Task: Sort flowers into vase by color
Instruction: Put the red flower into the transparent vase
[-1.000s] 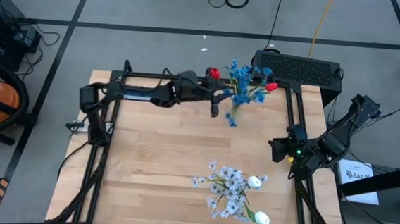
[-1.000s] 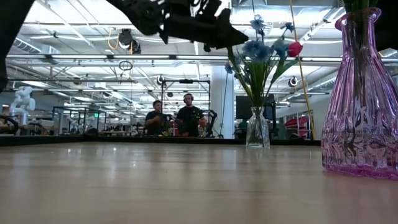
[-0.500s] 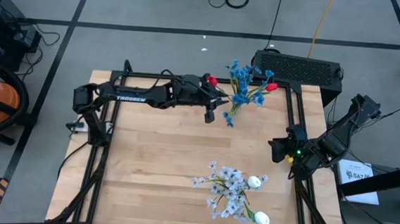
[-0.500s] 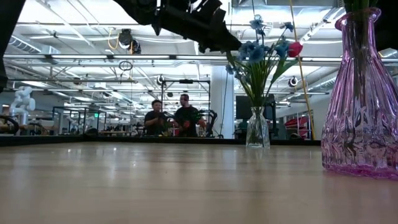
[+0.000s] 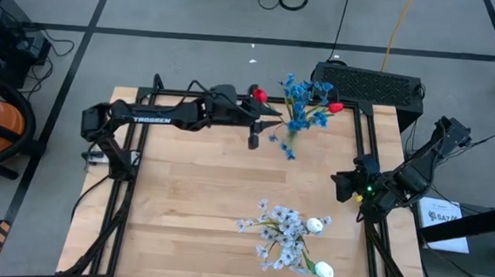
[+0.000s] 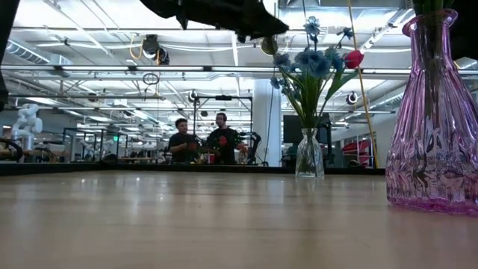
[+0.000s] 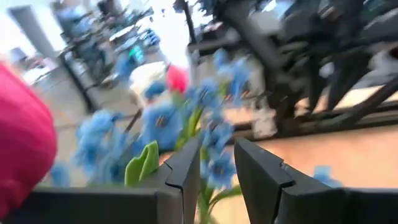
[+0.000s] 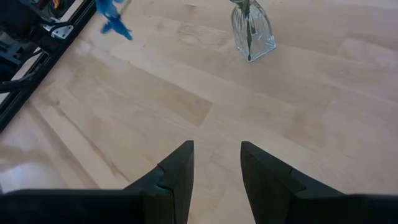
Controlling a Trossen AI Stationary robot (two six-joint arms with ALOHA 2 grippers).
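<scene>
Over the table's far edge, the left gripper (image 5: 253, 142) hung just beside the blue flowers (image 5: 299, 107) and red tulips (image 5: 335, 107) standing in the clear glass vase (image 6: 309, 161), its fingers (image 7: 186, 171) narrowly parted and holding nothing. Pale lavender-white flowers (image 5: 281, 234) and white tulips (image 5: 315, 224) stood in the purple vase (image 6: 435, 119) near the front, while the right gripper (image 8: 214, 165), parted and empty, waited at the table's right edge. A sideways swing of the left arm could snag the stems and tip the narrow vase

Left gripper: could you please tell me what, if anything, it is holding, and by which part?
It is holding nothing. The left gripper is close against the blue flowers, but no clear grip on any stem shows.
</scene>
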